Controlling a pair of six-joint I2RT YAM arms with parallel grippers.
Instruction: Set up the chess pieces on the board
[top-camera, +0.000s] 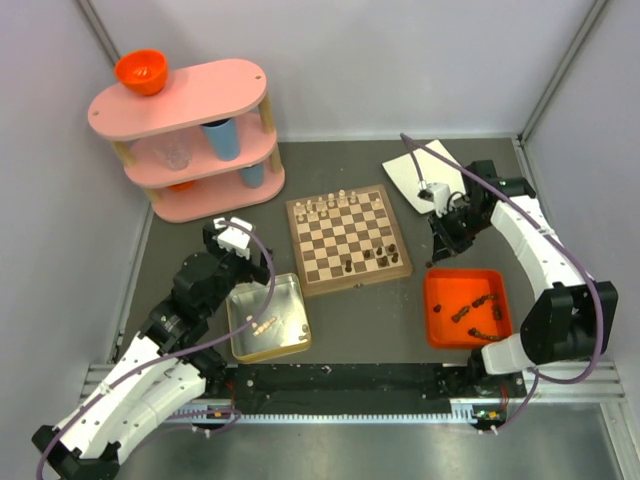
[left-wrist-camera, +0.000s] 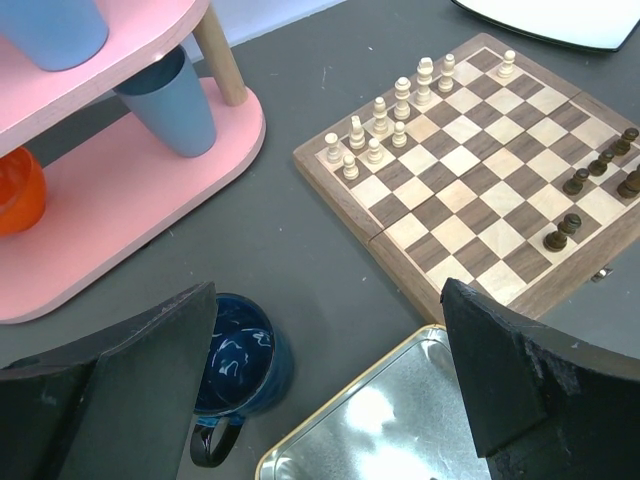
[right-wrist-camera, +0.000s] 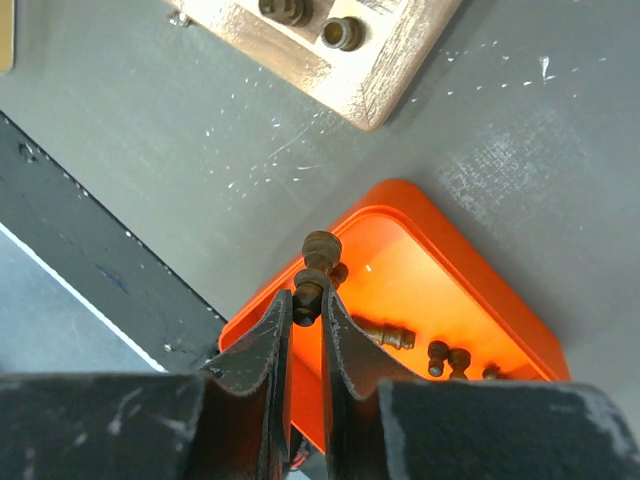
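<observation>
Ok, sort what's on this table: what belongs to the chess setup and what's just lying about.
For the job: board, cream pieces and dark pieces standing on it, dark piece in the right gripper, orange tray, silver tin.
Lying about: pink shelf, orange bowl, blue cups, blue mug, white sheet.

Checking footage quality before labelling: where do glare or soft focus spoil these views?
Left wrist: bright glare washes out the silver tin; the board is sharp. Right wrist: the jaws blur near the lens, but the dark piece they pinch and the orange tray read clearly. Top external: even light, faint shadows.
</observation>
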